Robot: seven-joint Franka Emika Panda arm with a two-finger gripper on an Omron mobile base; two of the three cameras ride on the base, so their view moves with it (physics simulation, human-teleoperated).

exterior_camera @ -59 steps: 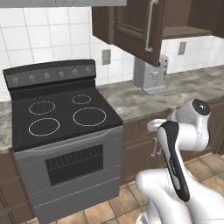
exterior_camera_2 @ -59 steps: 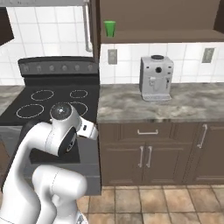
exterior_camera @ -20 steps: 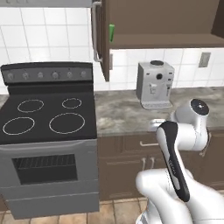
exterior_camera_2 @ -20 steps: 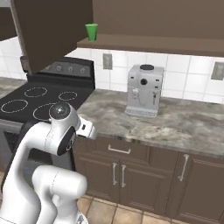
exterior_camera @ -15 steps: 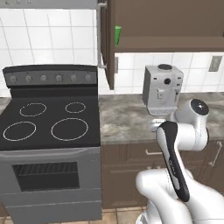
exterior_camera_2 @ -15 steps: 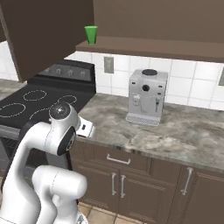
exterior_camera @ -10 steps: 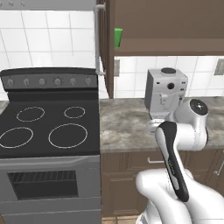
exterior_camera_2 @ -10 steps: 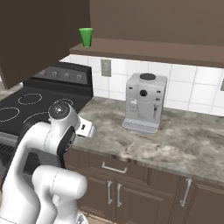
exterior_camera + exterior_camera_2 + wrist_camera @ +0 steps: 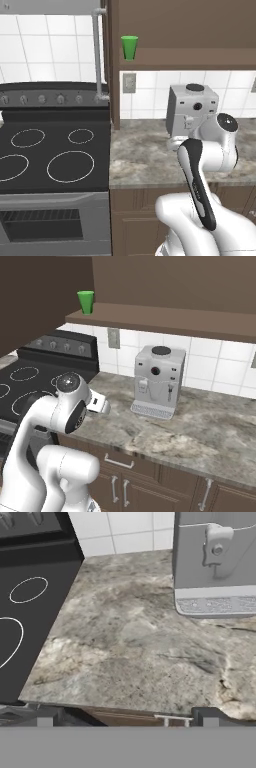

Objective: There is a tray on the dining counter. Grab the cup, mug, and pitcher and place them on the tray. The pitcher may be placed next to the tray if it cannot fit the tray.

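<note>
I take the grey coffee machine [image 9: 192, 112] on the stone counter [image 9: 145, 160] as my reference for every position below.

Task item located: the cup [image 9: 129, 47], a bright green tumbler, stands upright on the brown bottom shelf [image 9: 165, 320] inside the open wall cabinet, above the coffee machine and off to its left, toward the stove [image 9: 47, 155]. It is clear of the counter and nothing touches it. From the right base camera the cup [image 9: 85, 302] sits near the left end of that shelf.

Gripper [image 9: 127, 717]: its two dark tips frame the bottom of the hand camera with bare counter edge between them. The jaws stand fully apart and hold nothing. The hand is low, in front of the coffee machine and slightly to its left, looking down at the marbled top between machine and stove. The arm is folded close to the base, well below shelf height.

Progress, in my judgement: nothing is placed yet. Tray, mug, pitcher and dining counter are not at this station, so I cannot report on them. The first pick, the cup, is not yet begun.

Remaining: raise the hand to the shelf, take the cup, carry it to the tray, then repeat for mug and pitcher.
</note>
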